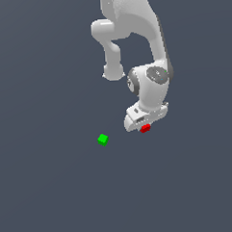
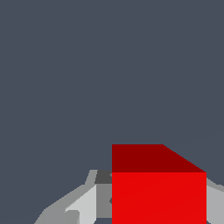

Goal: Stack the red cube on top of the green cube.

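Exterior tool (image 1: 145, 127): fingers hidden under the wrist; red cube (image 1: 145, 128) peeks out at its tip.
Exterior green cube (image 1: 103, 139): apart, toward this view's left.
Wrist tool (image 2: 159, 205): fingers closed against the red cube (image 2: 158, 192), gripping it; cube cut off by frame edge.

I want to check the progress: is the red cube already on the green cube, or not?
Not on it. The red cube sits at the gripper, between its fingers, apart from the green cube, which stands alone.
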Robot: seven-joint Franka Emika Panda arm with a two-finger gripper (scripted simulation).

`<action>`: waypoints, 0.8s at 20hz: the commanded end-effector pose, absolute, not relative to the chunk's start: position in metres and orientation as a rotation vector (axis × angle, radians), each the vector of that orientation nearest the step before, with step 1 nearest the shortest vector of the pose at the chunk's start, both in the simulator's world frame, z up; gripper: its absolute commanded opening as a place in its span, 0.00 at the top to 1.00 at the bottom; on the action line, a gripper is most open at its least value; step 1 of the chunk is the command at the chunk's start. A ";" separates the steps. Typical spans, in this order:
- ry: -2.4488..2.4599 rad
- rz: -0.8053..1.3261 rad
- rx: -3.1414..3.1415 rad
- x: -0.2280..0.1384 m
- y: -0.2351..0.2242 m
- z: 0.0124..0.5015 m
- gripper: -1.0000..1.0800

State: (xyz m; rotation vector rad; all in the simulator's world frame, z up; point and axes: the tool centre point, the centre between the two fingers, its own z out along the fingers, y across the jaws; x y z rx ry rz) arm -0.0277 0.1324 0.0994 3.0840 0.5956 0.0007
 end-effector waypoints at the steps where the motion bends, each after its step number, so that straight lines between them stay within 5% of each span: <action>1: 0.596 0.000 3.084 -0.028 0.133 0.111 1.00; 16: 0.595 0.001 3.085 -0.025 0.100 0.110 1.00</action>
